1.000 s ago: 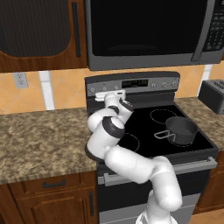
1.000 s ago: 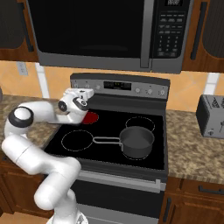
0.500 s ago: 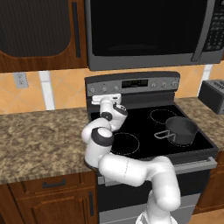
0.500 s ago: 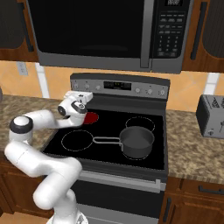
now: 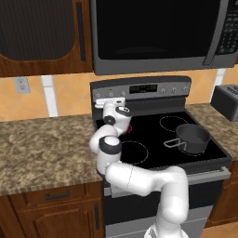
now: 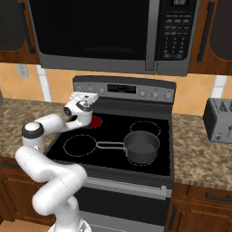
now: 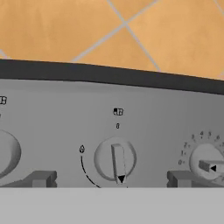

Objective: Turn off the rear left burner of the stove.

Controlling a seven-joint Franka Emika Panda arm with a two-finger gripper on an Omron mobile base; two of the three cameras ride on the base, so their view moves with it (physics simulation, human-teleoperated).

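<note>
Two spread fingertips [image 7: 41,178] of the open hand [image 7: 111,179] flank a knob [image 7: 115,158] on the stove [image 6: 118,145] back panel.

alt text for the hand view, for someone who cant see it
Close view of the stove's grey back panel with a round knob centred between the two dark fingertips, its pointer aimed down toward the camera's bottom edge. Parts of two more knobs sit at the left and right edges, and orange tiled wall runs above the panel.

microwave [image 6: 104,36] above stove [image 6: 118,149] | pot [image 6: 141,147] front right on stove | toaster [image 6: 219,120] right on counter [image 6: 201,158]
</note>
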